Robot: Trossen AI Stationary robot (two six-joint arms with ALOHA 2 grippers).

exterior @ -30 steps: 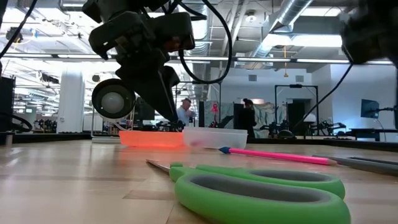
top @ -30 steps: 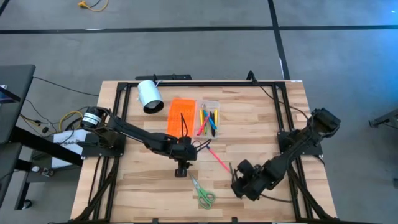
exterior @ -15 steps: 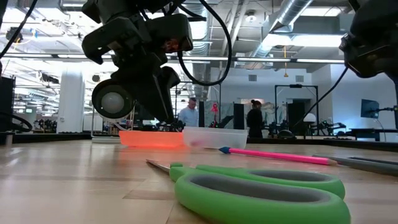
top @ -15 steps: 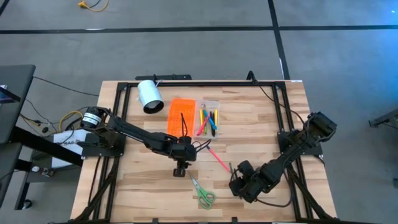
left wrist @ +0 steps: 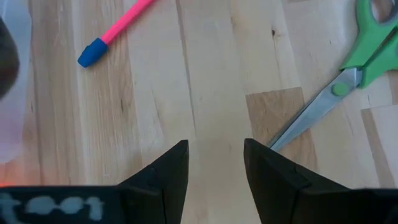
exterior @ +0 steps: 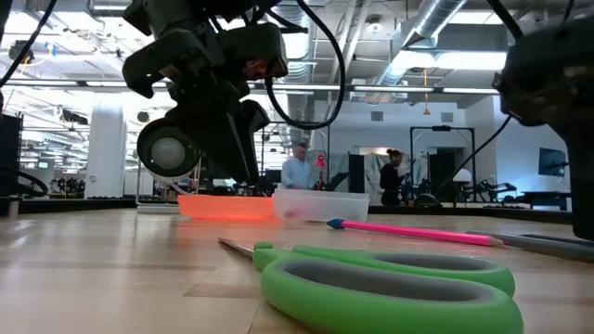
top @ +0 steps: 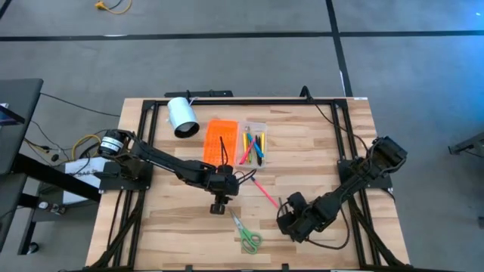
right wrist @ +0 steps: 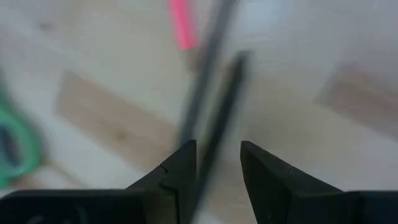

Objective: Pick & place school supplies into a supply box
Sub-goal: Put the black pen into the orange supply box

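My left gripper (left wrist: 214, 146) hangs open over bare wood near the table's middle (top: 219, 207). To the right of it lie a pink pencil (left wrist: 118, 30) with a blue end and the green-handled scissors (top: 246, 234). My right gripper (right wrist: 217, 146) is open above the table at the near right (top: 283, 219). Its fingers stand on either side of a thin dark pen (right wrist: 208, 112) that lies flat on the wood; I cannot tell whether they touch it. The supply box lies at the far middle, with its orange lid (top: 220, 140) beside its clear tray (top: 255, 127), which holds several coloured pens.
A white cylinder (top: 181, 115) lies on its side at the far left, by the black frame rail (top: 227, 100). The pink pencil (top: 265, 193) lies slanting between the two grippers. People stand in the room beyond the table's far edge (exterior: 297, 172).
My right gripper has sunk a little toward the dark pen and rolled about its own axis, still open. Its arm now shows lower and larger in the low view. The people in the background have walked to the right.
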